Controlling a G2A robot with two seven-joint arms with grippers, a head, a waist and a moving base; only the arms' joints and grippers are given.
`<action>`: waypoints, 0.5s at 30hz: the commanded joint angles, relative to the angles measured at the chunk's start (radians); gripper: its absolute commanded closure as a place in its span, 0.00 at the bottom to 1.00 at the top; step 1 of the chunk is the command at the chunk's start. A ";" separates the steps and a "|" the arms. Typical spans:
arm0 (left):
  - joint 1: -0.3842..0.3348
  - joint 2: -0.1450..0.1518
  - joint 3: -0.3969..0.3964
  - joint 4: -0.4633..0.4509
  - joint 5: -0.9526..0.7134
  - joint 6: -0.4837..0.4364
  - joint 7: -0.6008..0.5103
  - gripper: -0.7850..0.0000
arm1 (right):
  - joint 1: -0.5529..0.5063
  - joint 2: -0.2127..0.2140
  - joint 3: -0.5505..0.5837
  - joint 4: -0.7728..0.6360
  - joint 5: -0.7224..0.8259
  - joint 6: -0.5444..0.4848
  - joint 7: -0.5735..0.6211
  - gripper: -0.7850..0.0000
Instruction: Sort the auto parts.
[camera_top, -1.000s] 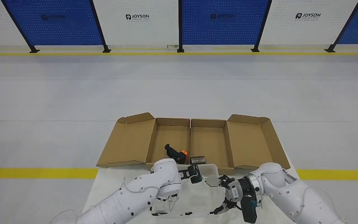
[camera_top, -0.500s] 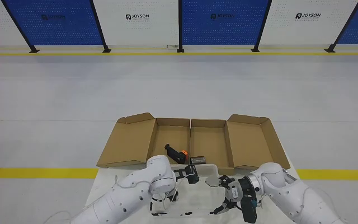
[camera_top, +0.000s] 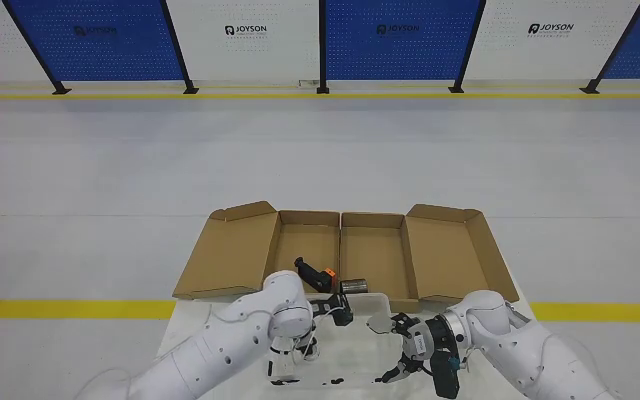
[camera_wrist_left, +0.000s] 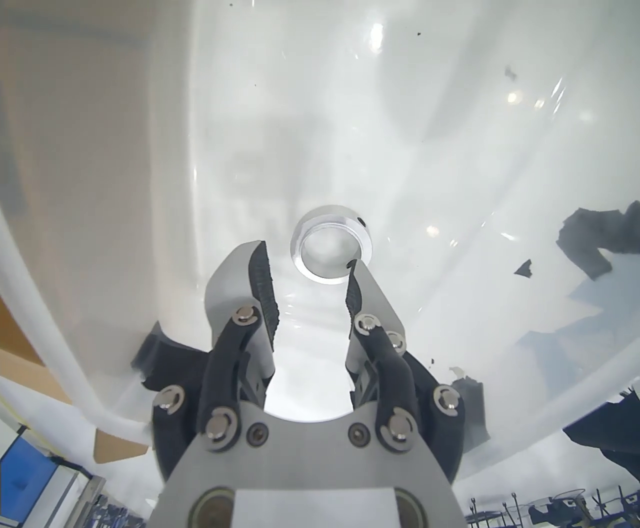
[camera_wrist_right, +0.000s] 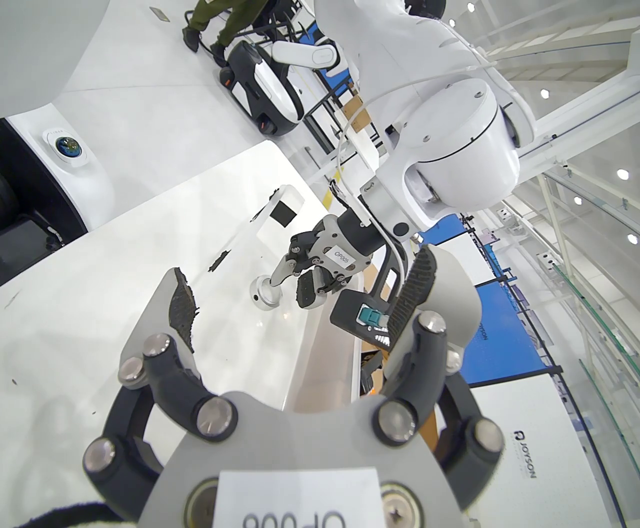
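1. The bench (camera_top: 195, 318) carries everything. Two open cardboard boxes (camera_top: 305, 250) stand side by side along its far edge.
2. A clear bin (camera_wrist_left: 65, 360) sits just before the boxes, about the middle of the bench.
3. The left gripper (camera_wrist_left: 306, 260) is down inside the bin. During the last second this arm swung its elbow outward and drew the gripper a little toward the left edge of the bench. I judge this as a small correction to line up for a grasp, so the pick itself is not yet done. Its fingers are partly open and have hold of nothing.
4. The right gripper (camera_top: 395, 350) has kept its place near the front right part of the bench. Its fingers are spread wide and empty.
5. A black part with an orange piece (camera_top: 318, 272) lies in the left box, so some sorting seems already done.
6. The metal collar (camera_wrist_left: 331, 245) lies flat on the bin floor, bore upward, just beyond the left fingertips, and one tip is at its rim. It is a short, bright, polished ring with a small hole in its side wall. It looks smooth and probably slippery to pinch.
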 joint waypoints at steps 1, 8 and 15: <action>-0.005 -0.005 0.006 0.014 -0.010 -0.002 0.002 0.51 | 0.000 0.000 0.000 0.000 0.000 0.001 -0.001 0.00; -0.028 -0.028 0.033 0.073 -0.020 -0.007 0.019 0.50 | 0.000 0.000 0.000 0.000 0.000 0.001 -0.001 0.00; -0.044 -0.045 0.049 0.117 -0.026 -0.012 0.035 0.51 | 0.000 0.000 0.000 0.000 0.000 0.001 -0.001 0.00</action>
